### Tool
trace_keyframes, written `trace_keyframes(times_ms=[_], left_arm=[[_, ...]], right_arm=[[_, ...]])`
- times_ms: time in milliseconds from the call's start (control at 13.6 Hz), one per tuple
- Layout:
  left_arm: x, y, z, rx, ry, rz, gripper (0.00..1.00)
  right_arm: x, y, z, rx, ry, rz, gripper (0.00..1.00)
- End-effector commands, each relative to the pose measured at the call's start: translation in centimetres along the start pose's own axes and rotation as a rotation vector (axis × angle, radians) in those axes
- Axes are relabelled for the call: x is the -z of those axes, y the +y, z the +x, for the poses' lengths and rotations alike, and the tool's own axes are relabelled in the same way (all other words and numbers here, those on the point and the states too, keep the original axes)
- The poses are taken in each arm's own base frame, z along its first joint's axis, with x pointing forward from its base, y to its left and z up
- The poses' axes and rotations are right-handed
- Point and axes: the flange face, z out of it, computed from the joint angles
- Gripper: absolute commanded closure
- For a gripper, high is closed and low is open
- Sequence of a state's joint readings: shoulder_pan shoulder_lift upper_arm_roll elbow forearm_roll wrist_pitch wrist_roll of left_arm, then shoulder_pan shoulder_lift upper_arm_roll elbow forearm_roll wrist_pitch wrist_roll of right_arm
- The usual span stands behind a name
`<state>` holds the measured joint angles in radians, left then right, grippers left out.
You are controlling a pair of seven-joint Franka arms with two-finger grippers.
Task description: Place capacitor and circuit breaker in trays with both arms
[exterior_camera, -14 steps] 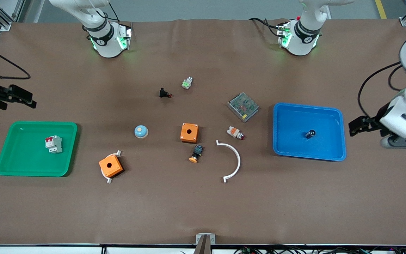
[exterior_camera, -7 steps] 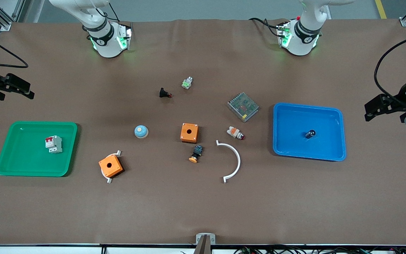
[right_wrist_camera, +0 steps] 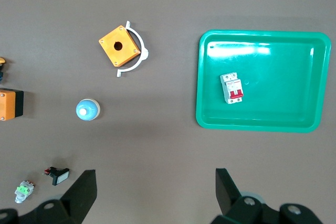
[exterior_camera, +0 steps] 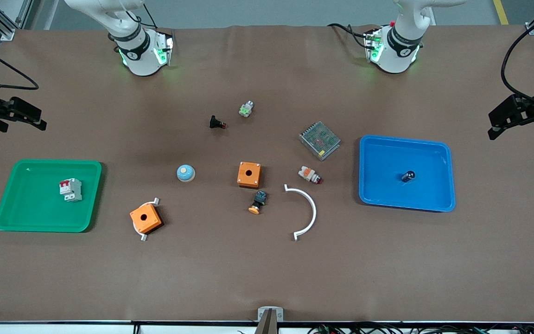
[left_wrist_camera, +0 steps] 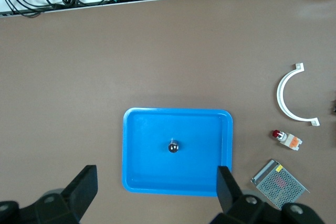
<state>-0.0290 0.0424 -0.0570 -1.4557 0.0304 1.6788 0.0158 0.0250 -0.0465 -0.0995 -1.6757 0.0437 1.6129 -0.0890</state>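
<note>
while the capacitor (exterior_camera: 408, 176) lies in the blue tray (exterior_camera: 438, 205) (left arm's end), circuit breaker (exterior_camera: 70, 189) in the green tray (exterior_camera: 40, 227), left gripper (exterior_camera: 522, 121) and right gripper (exterior_camera: 19, 120) spread wide, empty, over opposite table edges

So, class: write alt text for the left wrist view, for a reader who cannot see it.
A blue tray on a brown table holds a small dark capacitor, seen from above between the open left gripper's fingers. Beside the tray lie a white curved strip, a small white-orange part and a metal mesh box.
</note>
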Motion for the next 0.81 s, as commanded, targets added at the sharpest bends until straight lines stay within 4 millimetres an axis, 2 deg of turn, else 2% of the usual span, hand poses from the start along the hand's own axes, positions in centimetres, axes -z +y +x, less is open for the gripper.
trace_keyframes(times_ms=[0,295,738], left_arm=[[-0.37,0.21,-0.98,-0.014,0.023,-0.015,0.00],[-0.22,0.28,-0.82,-0.010,0.027,-0.015,0.00],[-0.06,-0.01,-1.74,-0.013,-0.052,-0.013,0.00]], right_arm=[[-0.06,-0.32,-0.32,-0.011,0.000,-0.012,0.00],[0.08,-0.35,-0.44,-0.011,0.000,-0.010,0.00],[0.40,-0.37,-0.64,-0.009,0.000,-0.010,0.00]])
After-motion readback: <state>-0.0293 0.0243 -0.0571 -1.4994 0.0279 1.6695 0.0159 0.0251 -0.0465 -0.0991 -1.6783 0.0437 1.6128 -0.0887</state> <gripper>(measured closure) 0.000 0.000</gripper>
